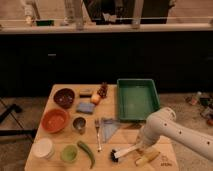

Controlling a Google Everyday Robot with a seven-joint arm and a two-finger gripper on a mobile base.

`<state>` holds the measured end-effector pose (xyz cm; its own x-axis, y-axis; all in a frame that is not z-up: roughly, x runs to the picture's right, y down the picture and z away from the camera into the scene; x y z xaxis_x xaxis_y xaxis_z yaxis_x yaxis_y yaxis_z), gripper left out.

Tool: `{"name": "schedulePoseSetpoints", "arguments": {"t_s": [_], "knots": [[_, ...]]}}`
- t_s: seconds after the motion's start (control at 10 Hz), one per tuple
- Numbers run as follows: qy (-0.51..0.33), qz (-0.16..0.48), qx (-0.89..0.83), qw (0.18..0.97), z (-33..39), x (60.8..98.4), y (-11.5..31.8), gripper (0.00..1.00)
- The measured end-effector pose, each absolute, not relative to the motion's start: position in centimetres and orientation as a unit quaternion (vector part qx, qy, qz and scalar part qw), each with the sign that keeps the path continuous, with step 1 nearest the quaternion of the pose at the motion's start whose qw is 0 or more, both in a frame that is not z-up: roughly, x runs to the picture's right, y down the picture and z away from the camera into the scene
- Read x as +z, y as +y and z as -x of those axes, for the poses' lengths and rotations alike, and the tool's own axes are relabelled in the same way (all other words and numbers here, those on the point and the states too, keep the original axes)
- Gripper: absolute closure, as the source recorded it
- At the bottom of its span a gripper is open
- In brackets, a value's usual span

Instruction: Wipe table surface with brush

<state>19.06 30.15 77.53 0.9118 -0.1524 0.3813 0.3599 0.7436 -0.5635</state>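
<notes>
The 2 fingers of the gripper (140, 148), low over the near right part of the table (127, 135), are closed, apparently on the right end of the brush (124, 152) handle, just behind a banana (146, 158). The brush lies near the front edge, its long axis running left to right at a slight tilt, with the black bristle head pointing left, away from the fingers. Beyond it lie a fork (97, 134) and, farther back, a green tray (137, 100).
</notes>
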Motion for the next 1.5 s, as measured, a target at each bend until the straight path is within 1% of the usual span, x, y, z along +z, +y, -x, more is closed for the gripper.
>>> {"name": "schedulePoseSetpoints", "arguments": {"t_s": [0.9, 1.3, 1.5], "knots": [[-0.140, 0.270, -0.171, 0.937, -17.8, 72.2, 24.7, 1.00], [-0.136, 0.256, -0.166, 0.942, -18.5, 70.6, 23.8, 1.00], [-0.132, 0.255, -0.161, 0.944, -19.2, 70.6, 23.9, 1.00]]}}
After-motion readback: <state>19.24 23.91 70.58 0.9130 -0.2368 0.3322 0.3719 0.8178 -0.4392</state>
